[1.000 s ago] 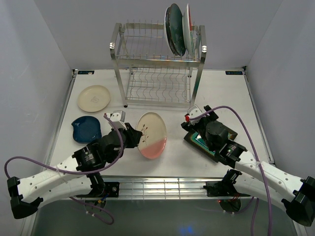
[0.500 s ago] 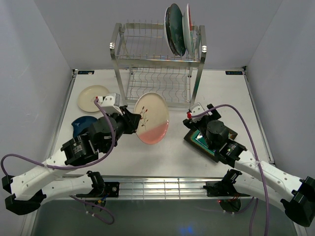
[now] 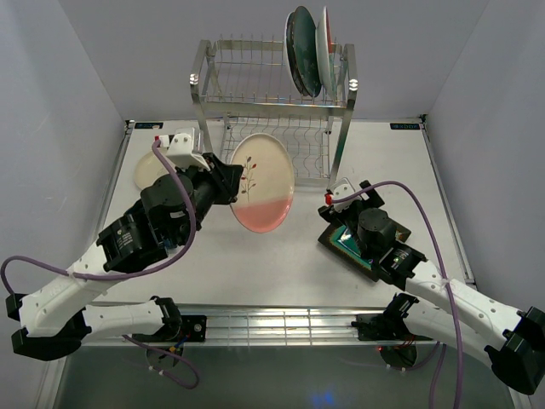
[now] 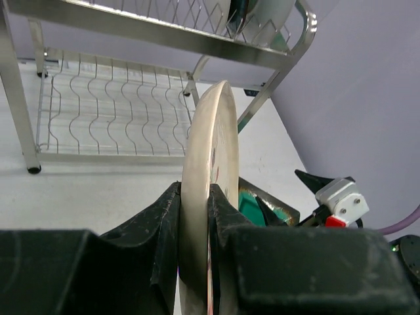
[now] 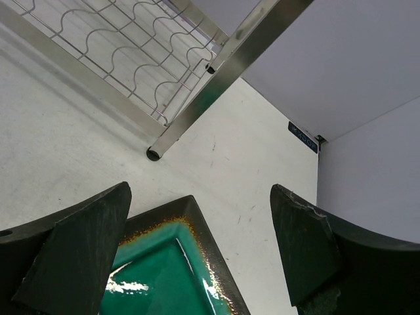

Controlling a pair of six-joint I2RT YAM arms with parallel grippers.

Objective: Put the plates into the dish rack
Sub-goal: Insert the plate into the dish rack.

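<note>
Pink-and-cream plate (image 3: 262, 181), rim clamped in the left gripper (image 4: 195, 213), hangs before the dish rack (image 3: 272, 111); right gripper (image 5: 197, 236) gapes above square green plate (image 5: 167, 269).

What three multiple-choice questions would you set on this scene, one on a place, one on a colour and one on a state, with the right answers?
1. Where in the rack do plates already stand?
A. upper tier, right end
B. lower tier, left end
C. lower tier, middle

2. What colour is the square plate under the right fingers?
A. pink
B. cream
C. green

3. What are the left fingers doing?
A. standing open over the table
B. gripping the pink-and-cream plate
C. gripping a rack leg

Answers:
1 A, the plates stand in the top right slots.
2 C, the glaze between the open fingers is green.
3 B, the left wrist view shows a finger pressed on each side of its rim.
</note>
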